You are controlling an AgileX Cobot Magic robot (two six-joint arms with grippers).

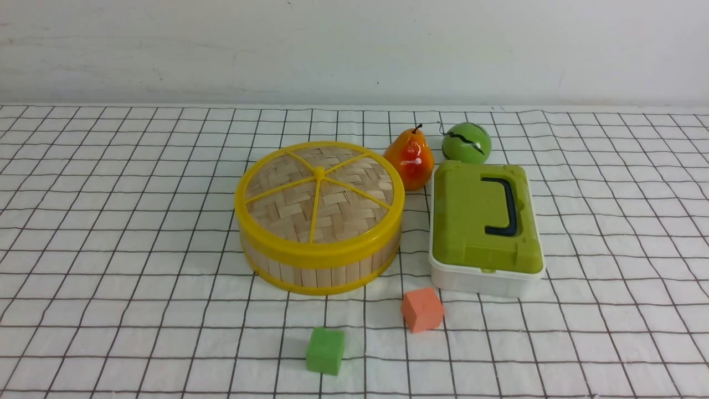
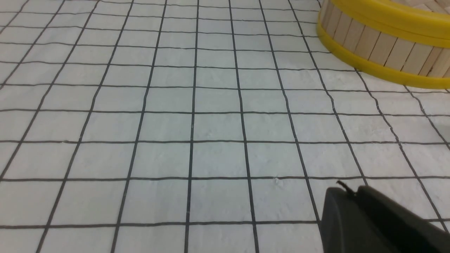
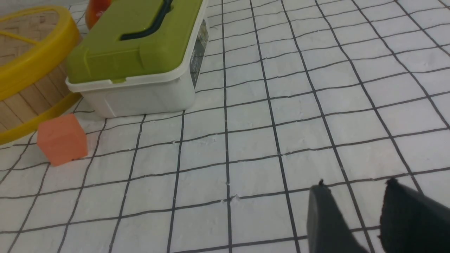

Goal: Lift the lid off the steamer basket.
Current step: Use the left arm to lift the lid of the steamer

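The steamer basket [image 1: 321, 266] stands in the middle of the checked cloth, pale slats between yellow rims. Its lid [image 1: 319, 195], woven bamboo with a yellow rim and spokes, sits on top of it. Neither arm shows in the front view. In the left wrist view my left gripper [image 2: 351, 191] is shut and empty, low over bare cloth, well short of the basket [image 2: 383, 45]. In the right wrist view my right gripper [image 3: 355, 186] is open with only cloth between its fingers, far from the basket [image 3: 31, 95] and its lid [image 3: 35, 66].
A white box with a green lid [image 1: 486, 221] stands right of the basket. A pear [image 1: 410, 158] and a green ball [image 1: 466, 143] lie behind. An orange cube [image 1: 422, 309] and a green cube [image 1: 325, 350] sit in front.
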